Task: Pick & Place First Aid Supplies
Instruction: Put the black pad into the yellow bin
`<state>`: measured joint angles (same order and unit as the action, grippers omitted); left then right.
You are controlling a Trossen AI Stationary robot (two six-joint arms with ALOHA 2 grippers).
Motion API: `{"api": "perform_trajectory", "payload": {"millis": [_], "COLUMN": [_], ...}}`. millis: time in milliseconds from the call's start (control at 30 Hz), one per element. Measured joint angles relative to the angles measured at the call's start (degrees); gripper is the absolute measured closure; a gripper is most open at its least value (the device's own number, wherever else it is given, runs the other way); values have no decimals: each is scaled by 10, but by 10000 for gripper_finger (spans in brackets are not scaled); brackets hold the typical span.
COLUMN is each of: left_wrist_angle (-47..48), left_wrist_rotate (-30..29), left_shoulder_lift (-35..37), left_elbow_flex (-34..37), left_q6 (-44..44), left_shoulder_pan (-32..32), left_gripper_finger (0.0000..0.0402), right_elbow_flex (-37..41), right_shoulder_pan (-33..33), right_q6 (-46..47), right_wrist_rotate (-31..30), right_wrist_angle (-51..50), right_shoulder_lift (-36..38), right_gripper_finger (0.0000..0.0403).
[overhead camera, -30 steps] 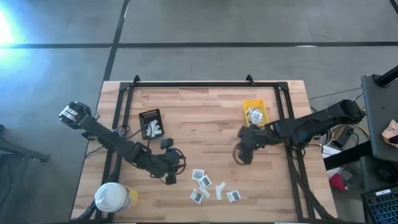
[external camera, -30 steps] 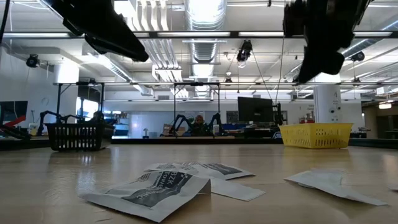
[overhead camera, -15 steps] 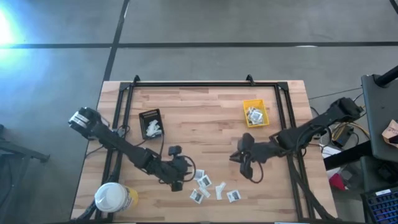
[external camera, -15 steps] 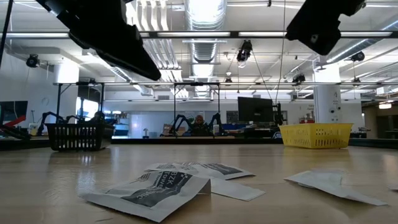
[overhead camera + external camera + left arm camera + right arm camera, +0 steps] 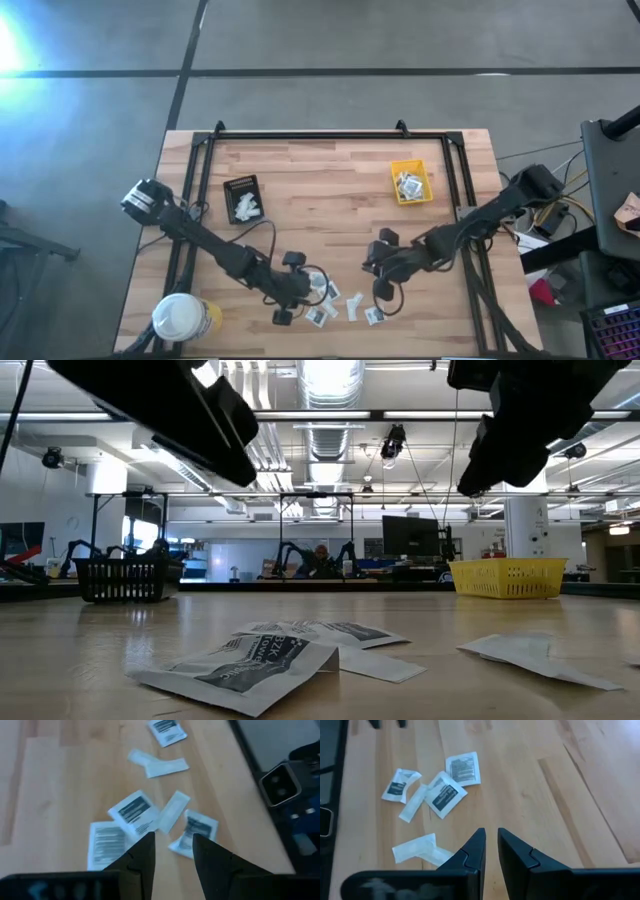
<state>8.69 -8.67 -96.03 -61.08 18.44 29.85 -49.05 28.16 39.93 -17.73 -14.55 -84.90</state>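
Note:
Several first aid supplies, small white packets with dark centres plus pale strips [image 5: 335, 300], lie flat and loose on the wood near the table's near edge. They also show in the left wrist view [image 5: 134, 809], the right wrist view [image 5: 445, 795] and the low view [image 5: 250, 660]. My left gripper [image 5: 298, 298] hangs open just left of the cluster, above the packets, fingers apart [image 5: 172, 845]. My right gripper [image 5: 380, 293] hangs just right of the cluster, with only a narrow gap between its fingers [image 5: 491, 842] and nothing in it.
A small yellow bin [image 5: 410, 182] with packets in it stands at the far right. A black tray [image 5: 243, 198] with a few packets stands at the far left. A white-lidded yellow tub [image 5: 183, 318] stands at the near left corner. Bare wood lies between them.
Both grippers have come toward the table's near edge and sunk toward the loose packets. The left one has also gone right, and the right one has left the yellow bin's side and swung left. The packets have not moved.

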Motion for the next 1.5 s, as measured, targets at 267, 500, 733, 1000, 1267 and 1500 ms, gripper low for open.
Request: {"api": "perform_trajectory", "payload": {"millis": [267, 500, 733, 1000, 1267, 1500], "left_wrist_angle": [54, 82, 109, 122, 95, 87], "left_wrist_rotate": [22, 22, 21, -20, -35, -29], "left_shoulder_lift": [-9, -19, -22, -25, -55, -93], "left_elbow_flex": [-61, -80, -70, -52, -50, -50], "left_q6": [-14, -4, 29, 26, -9, -24], "left_shoulder_pan": [-1, -1, -1, -30, -69, -73], "left_gripper_finger": [278, 278, 278, 278, 278, 278], "right_elbow_flex": [-31, -46, -55, -57, -51, -50], "right_shoulder_pan": [1, 8, 34, 45, 45, 45], "right_q6": [-6, -1, 2, 0, -8, -11], "right_wrist_rotate": [13, 53, 104, 103, 88, 87], "right_wrist_angle": [1, -1, -1, -1, -1, -4], "right_shoulder_lift": [-37, -48, -48, -48, -48, -48], "right_gripper_finger": [355, 353, 356, 357, 359, 359]}}
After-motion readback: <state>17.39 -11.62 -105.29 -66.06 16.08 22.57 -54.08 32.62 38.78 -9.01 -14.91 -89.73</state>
